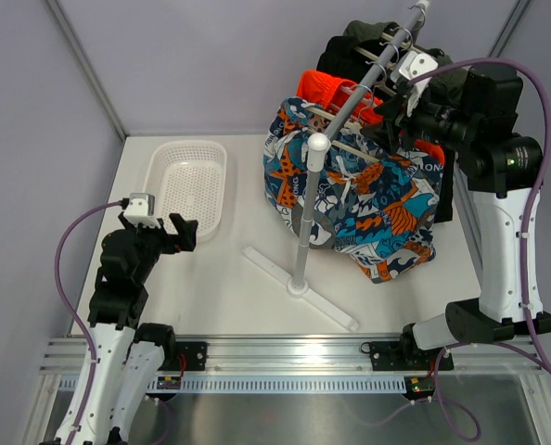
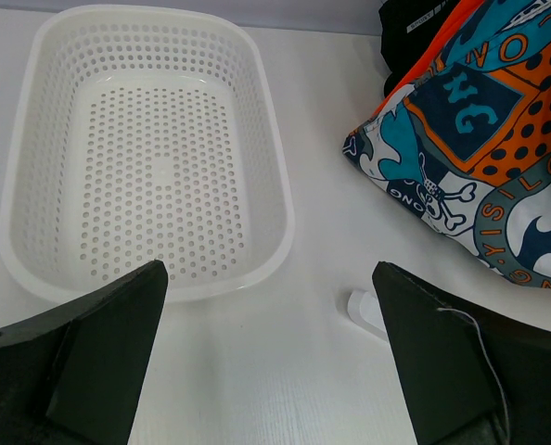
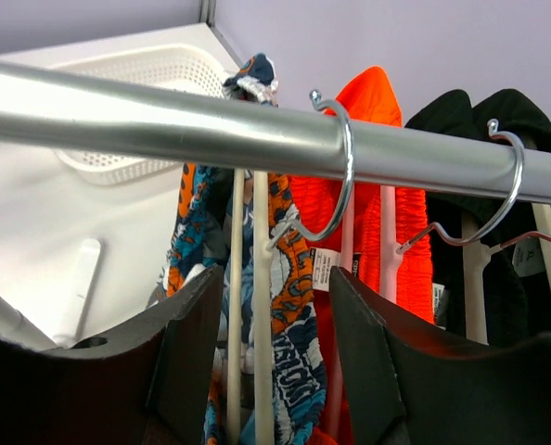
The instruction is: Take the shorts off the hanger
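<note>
White tabletop (image 1: 220,297), lilac walls behind, pretty plain setup. Right gripper (image 3: 275,287) has its jaws parted, not clamping. The white plastic hanger (image 3: 257,278) and the busy blue-orange-white patterned shorts (image 3: 289,306) sit between them, right under the shiny steel rail (image 3: 164,130). Plain bright orange shorts (image 3: 373,185) hang just outside one jaw, with a white tag (image 3: 324,269) too small to read. Left gripper (image 2: 268,278) is spread wide over the table. The white perforated plastic basket (image 2: 285,213) is ahead of one jaw, and the patterned shorts, beyond the other, read "ONG" and "NG".
</note>
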